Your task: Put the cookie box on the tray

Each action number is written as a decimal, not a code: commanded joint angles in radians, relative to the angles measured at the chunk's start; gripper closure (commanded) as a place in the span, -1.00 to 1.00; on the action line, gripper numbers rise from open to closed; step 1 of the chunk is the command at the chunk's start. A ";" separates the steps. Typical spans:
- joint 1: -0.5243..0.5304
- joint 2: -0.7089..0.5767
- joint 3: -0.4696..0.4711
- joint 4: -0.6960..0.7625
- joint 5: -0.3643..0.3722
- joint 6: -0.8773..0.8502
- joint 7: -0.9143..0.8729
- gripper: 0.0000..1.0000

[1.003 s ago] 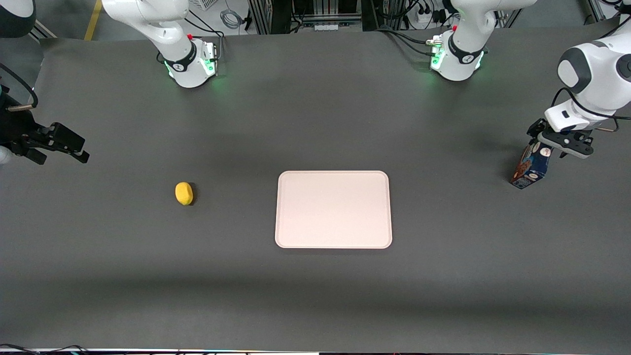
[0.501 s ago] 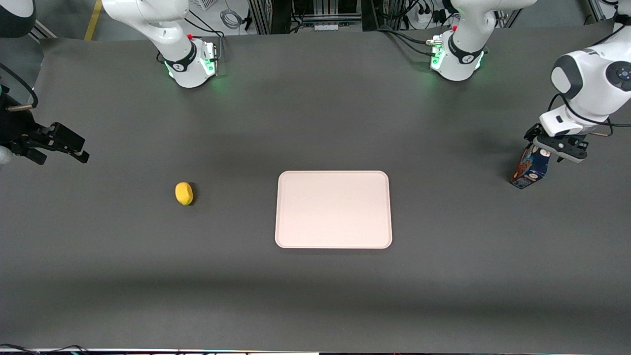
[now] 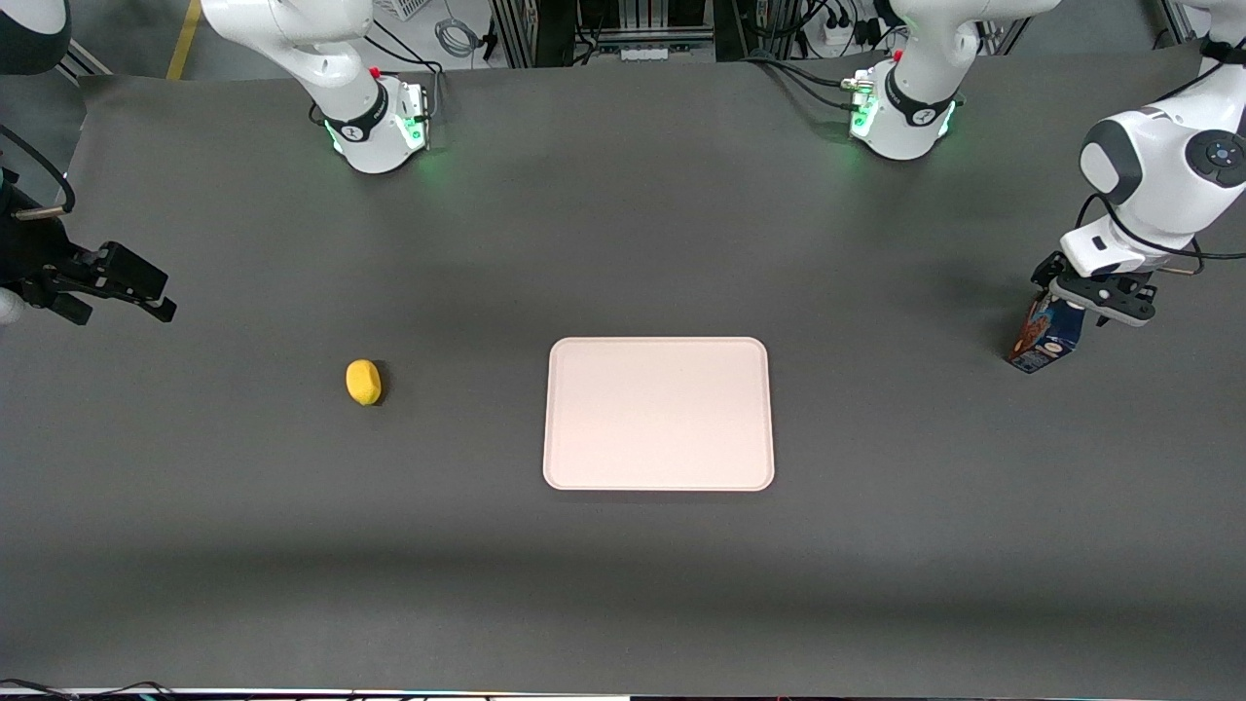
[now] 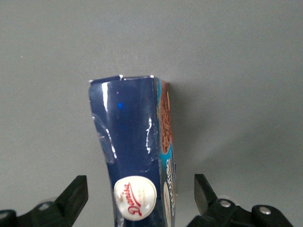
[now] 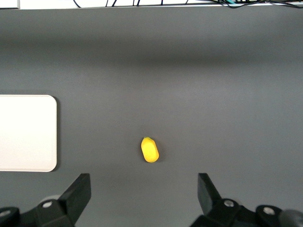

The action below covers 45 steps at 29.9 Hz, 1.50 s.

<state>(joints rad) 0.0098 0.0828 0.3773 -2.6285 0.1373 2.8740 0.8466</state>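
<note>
The claw [image 4: 137, 198] hangs open directly above the upright cookie box [image 4: 135, 151], one finger [image 4: 75, 191] on each side of it, not touching.

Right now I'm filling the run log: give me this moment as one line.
phase: reach | gripper: open, straddling box top | box: upright on table, apart from tray | tray: bare

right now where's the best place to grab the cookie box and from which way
Grip the cookie box near its upper end, coming straight down. It stands upright on the table, tall and narrow, and the open end effector already straddles its slim width, so closing there should pinch the two broad faces.
</note>
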 commanded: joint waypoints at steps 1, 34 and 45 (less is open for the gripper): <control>0.001 -0.006 0.002 -0.012 -0.019 0.013 0.026 -0.36; -0.008 -0.114 -0.005 0.133 -0.071 -0.249 0.022 0.36; -0.010 -0.139 -0.006 0.201 -0.169 -0.395 0.031 0.57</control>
<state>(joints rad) 0.0070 -0.0220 0.3724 -2.4727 0.0251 2.5849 0.8501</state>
